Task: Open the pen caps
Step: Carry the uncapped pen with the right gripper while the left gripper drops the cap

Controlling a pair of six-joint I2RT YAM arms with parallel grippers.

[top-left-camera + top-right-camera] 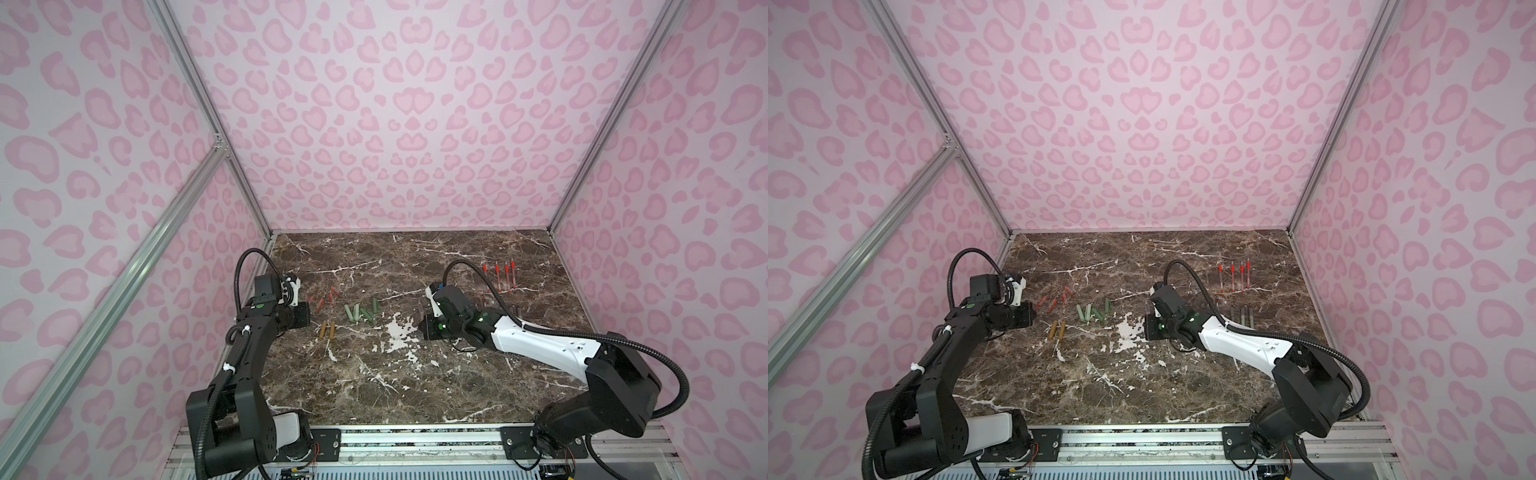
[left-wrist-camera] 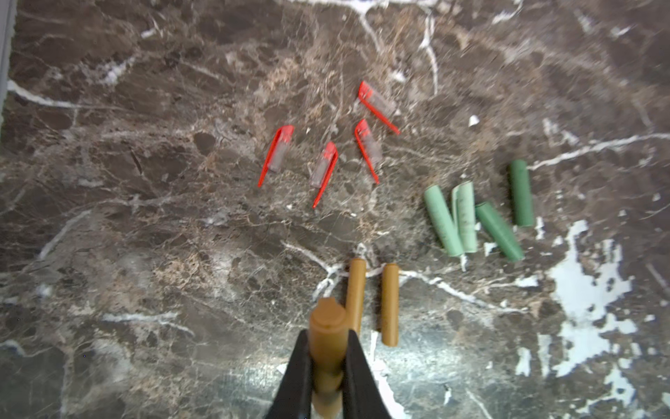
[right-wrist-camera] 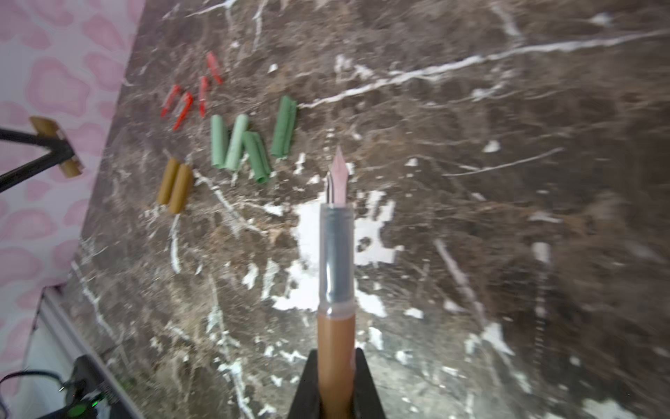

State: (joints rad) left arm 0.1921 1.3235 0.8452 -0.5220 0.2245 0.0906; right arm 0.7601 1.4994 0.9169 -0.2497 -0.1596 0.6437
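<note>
Left arm (image 1: 249, 353) bent; left pincer (image 2: 328, 366) clamped on tan cap (image 2: 327, 323) over bench (image 1: 415, 374). Right arm (image 1: 540, 345) stretched low; right pincer (image 3: 335, 370) clamped on pen (image 3: 335, 261), nib (image 3: 339, 174) ahead.

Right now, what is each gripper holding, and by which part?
The left gripper grips a tan cap around its middle. The right gripper grips an uncapped tan pen by its barrel, nib pointing away.
</note>
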